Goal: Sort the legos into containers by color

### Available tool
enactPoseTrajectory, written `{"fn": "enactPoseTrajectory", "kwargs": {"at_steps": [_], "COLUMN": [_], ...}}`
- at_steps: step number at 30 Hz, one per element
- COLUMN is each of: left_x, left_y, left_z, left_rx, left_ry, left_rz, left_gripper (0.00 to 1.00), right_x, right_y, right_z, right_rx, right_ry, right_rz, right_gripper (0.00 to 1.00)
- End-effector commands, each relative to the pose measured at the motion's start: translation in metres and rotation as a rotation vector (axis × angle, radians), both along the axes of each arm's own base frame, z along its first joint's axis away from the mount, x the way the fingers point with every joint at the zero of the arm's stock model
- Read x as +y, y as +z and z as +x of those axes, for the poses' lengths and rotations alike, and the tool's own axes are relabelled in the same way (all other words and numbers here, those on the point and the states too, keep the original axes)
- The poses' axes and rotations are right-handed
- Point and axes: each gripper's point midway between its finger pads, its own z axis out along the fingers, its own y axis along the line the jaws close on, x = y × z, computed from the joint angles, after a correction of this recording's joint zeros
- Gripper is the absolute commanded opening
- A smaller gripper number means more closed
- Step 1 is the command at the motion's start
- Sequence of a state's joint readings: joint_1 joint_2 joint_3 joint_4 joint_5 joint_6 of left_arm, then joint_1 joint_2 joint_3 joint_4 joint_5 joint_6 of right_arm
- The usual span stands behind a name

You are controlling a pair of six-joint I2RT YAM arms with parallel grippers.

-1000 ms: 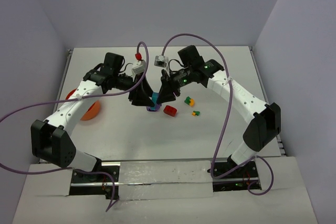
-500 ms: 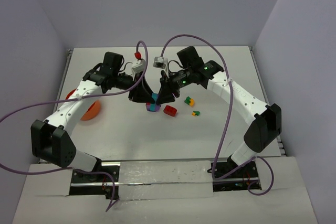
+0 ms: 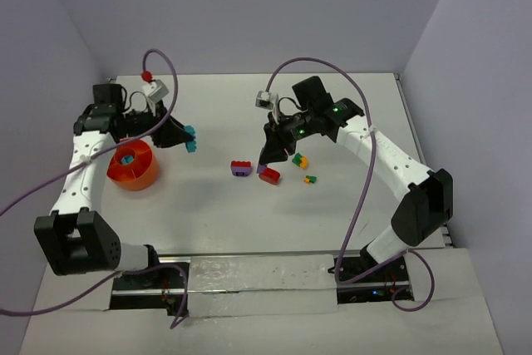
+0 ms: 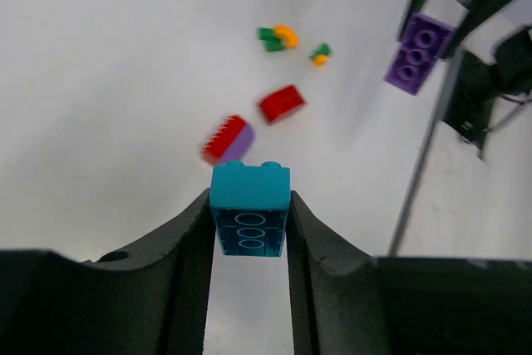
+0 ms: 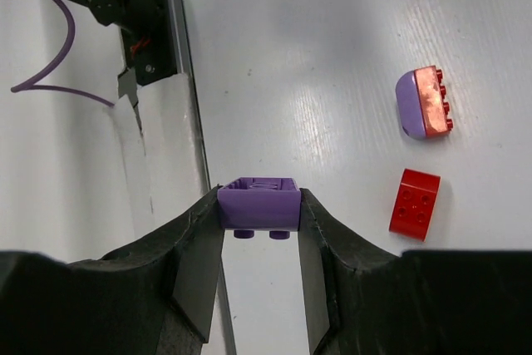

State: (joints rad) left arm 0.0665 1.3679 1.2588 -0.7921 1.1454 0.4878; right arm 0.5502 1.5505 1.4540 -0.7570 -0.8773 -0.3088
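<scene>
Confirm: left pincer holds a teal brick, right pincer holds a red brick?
Wrong on the colour: the right pincer holds a purple brick, not red, as the right wrist view shows. The left pincer does hold a teal brick.

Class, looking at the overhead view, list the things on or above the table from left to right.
orange bowl → teal brick → red-and-purple brick → red brick → larger green-and-orange piece. The held purple brick overlaps the red one, so it is omitted.
</scene>
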Motion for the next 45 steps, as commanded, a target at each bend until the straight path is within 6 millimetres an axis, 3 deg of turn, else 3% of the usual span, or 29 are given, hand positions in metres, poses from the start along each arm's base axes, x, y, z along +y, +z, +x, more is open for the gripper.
{"fn": "enactPoseTrajectory", "kwargs": {"at_steps": [1, 3, 5, 8, 10, 16, 30, 45], "left_x": [0.063, 0.102, 0.139, 0.175, 0.194, 0.221, 0.228, 0.232], "left_y": [0.005, 0.015, 0.011, 0.019, 0.017, -0.003, -0.033, -0.072], "left_z": [0.001, 0.010, 0.011, 0.010, 0.011, 0.020, 0.040, 0.040], "left_rx": [-0.075, -0.124, -0.132, -0.215, -0.252, -0.221, -0.155, -0.095], "left_ry": [0.229, 0.416, 0.589, 0.797, 0.902, 1.014, 0.996, 1.000], "left_rz": [0.069, 0.082, 0.106, 0.169, 0.214, 0.268, 0.238, 0.251], "left_gripper": [0.00, 0.00, 0.00, 0.00, 0.00, 0.00, 0.02, 0.10], "right_x": [-0.006, -0.004, -0.001, 0.002, 0.004, 0.006, 0.008, 0.009], "right_y": [0.009, 0.009, 0.007, 0.006, 0.005, 0.002, -0.006, -0.011], "right_z": [0.007, 0.013, 0.019, 0.026, 0.028, 0.036, 0.042, 0.043], "right_rx": [-0.053, -0.061, -0.052, -0.050, -0.045, -0.041, -0.030, -0.018], "right_ry": [-0.035, -0.053, -0.067, -0.081, -0.084, -0.098, -0.114, -0.113], "right_rz": [-0.004, -0.008, -0.011, -0.011, -0.012, -0.021, -0.042, -0.046], "right_gripper": [0.00, 0.00, 0.00, 0.00, 0.00, 0.00, 0.00, 0.00]}}
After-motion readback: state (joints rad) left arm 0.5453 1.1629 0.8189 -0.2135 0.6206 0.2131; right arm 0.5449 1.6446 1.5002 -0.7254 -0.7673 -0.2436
